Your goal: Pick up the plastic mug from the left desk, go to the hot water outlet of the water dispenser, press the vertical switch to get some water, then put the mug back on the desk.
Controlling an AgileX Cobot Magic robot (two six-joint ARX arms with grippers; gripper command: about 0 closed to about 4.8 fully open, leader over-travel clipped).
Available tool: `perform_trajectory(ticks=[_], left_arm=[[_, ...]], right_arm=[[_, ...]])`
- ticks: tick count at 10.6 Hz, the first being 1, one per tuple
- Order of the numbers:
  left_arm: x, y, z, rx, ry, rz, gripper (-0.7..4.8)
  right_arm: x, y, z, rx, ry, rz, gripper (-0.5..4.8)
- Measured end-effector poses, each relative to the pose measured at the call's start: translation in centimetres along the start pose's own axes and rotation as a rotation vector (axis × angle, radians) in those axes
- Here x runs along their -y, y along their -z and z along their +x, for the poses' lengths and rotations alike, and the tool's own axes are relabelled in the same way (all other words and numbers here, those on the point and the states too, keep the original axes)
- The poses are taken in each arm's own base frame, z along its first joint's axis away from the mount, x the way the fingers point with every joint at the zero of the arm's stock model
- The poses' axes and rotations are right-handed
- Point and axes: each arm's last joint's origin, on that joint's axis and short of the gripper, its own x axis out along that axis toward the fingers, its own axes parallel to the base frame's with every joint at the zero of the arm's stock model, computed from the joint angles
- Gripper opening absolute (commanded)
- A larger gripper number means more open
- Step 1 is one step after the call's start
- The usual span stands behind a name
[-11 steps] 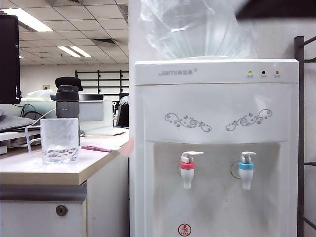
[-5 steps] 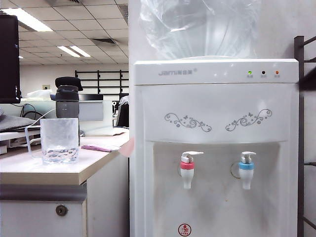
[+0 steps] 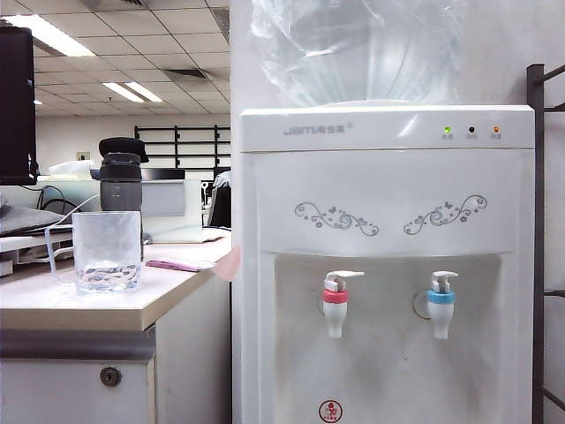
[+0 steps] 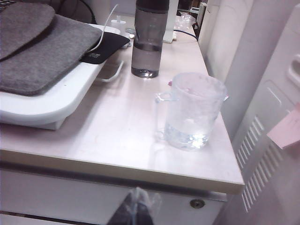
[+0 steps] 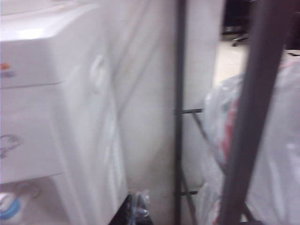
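- In the left wrist view, the left pincer (image 4: pixel 136 206) was seen low in front of the counter's white front, its fingers brought together on nothing, near the small round keyhole (image 4: pixel 197 203).
- In the right wrist view, only the tips of the right pincer (image 5: pixel 136 206) were seen, blurred; whether they were apart or together could not be told. They were held beside the water dispenser's (image 5: pixel 56 117) side wall, with a dark metal rack (image 5: pixel 178 108) and a clear plastic bag (image 5: pixel 243 140) seen beyond.
- Neither pincer was seen in the exterior view.
- The plastic mug (image 3: pixel 106 251) was seen standing upright near the front edge of the left counter (image 3: pixel 79 309), with a little water in its bottom and its thin handle turned away from the dispenser.
- Just behind the mug, a dark grey bottle (image 3: pixel 121 181) with a black cap was seen, upright and apart from it.
- A grey felt pad (image 4: pixel 42 47) was seen lying on a white stand (image 4: pixel 51 101), away from the mug.
- On the dispenser's front, the hot water outlet (image 3: pixel 335 305) with its red-pink collar was seen beside the blue-collared tap (image 3: pixel 440 305); the vertical switch (image 3: pixel 342 277) was seen untouched on top of it.
- A big clear bottle (image 3: pixel 353 49) was seen on top of the dispenser.
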Motion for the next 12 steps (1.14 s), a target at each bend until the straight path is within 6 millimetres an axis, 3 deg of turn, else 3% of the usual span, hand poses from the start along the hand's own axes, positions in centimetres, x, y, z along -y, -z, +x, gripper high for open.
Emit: perform_trajectory(ticks=[1,12], left_arm=[[0.00,0.00,0.00,0.000,0.000,0.000,-0.06],[-0.05,-0.01,0.00,0.001,-0.019,0.087,-0.06]], right_arm=[[0.36,-0.07,0.09,-0.008,-0.083,0.008,-0.05],[0.36,0.04,0.08,-0.020,-0.085,0.008,-0.05]])
